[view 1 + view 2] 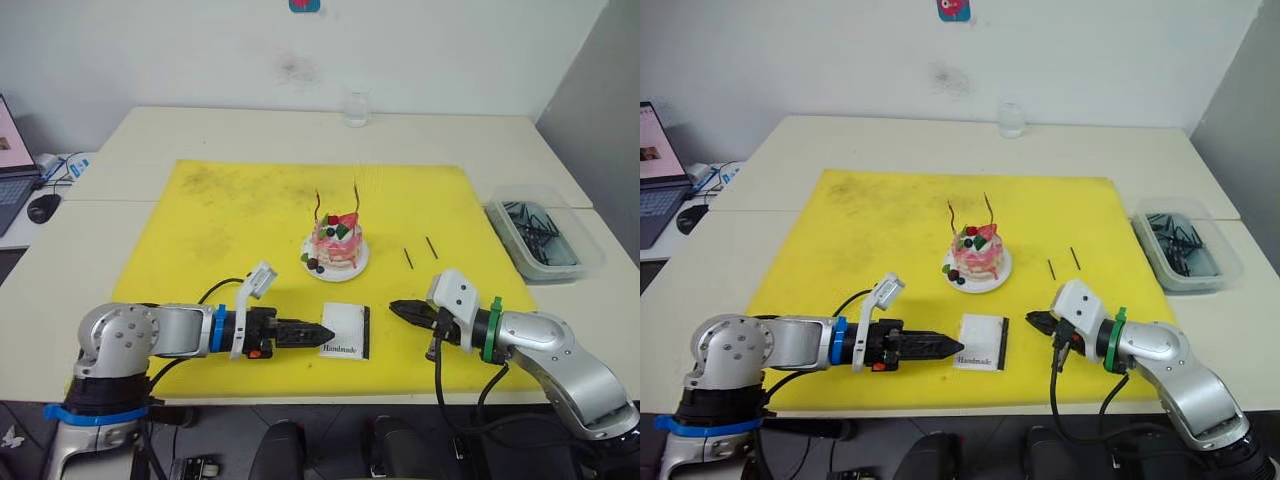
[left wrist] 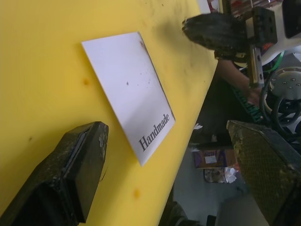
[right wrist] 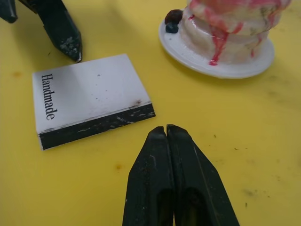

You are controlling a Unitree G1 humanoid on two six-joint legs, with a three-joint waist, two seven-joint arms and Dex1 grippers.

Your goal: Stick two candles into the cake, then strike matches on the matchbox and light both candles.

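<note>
Lying low along the near edge of the yellow mat point(image 1: 200, 200), forearm level and pointing inward: left gripper point(image 1: 322, 331), jaws spread apart in the left wrist view, empty, tips just beside the matchbox point(image 1: 346, 331). Reaching in from the opposite side, forearm angled down toward the mat: right gripper point(image 1: 396, 308), jaws pressed together on nothing, tips near the matchbox's black strip but apart from it. Resting flat between the two grippers: the white matchbox, "Handmade" lettering toward the near edge. Sitting beyond it on a white plate point(image 1: 357, 265): the cake point(image 1: 337, 243), with both candles point(image 1: 357, 197) standing upright in its top. Lying side by side on the mat to the cake's right: the two matches point(image 1: 431, 247). Waiting farther right on the counter point(image 1: 250, 130): a clear plastic bin point(image 1: 545, 240) of dark items. Standing at the far edge: a small glass point(image 1: 357, 108).
</note>
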